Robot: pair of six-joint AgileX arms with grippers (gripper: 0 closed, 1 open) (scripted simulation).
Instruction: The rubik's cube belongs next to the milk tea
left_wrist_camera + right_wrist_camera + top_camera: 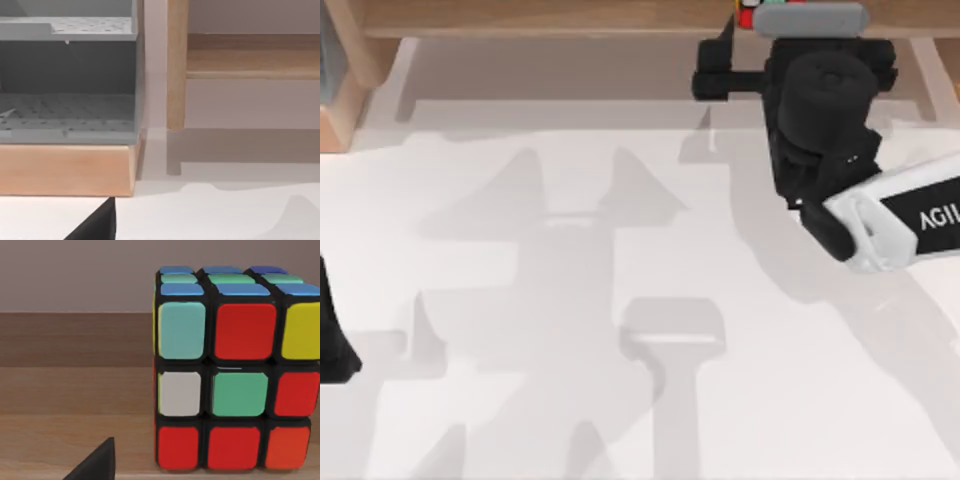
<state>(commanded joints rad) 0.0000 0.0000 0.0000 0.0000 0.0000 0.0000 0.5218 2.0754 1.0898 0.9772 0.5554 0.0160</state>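
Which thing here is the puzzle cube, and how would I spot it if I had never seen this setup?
Start at the wooden shelf along the table's far edge, then follow the right arm to its pincer. Just beyond it the rubik's cube stands on the wood. It is the only many-coloured thing there: black grid lines around red, orange, green, white, yellow and blue squares.

A rendered, bare test setting, like a simulated robot lab. A plain white counter carries nothing homely, and the wall behind is blank. Just beyond the right pincer runs a light wooden shelf. Ahead of the left pincer stands a grey perforated rack on a wooden base, beside a shelf post.
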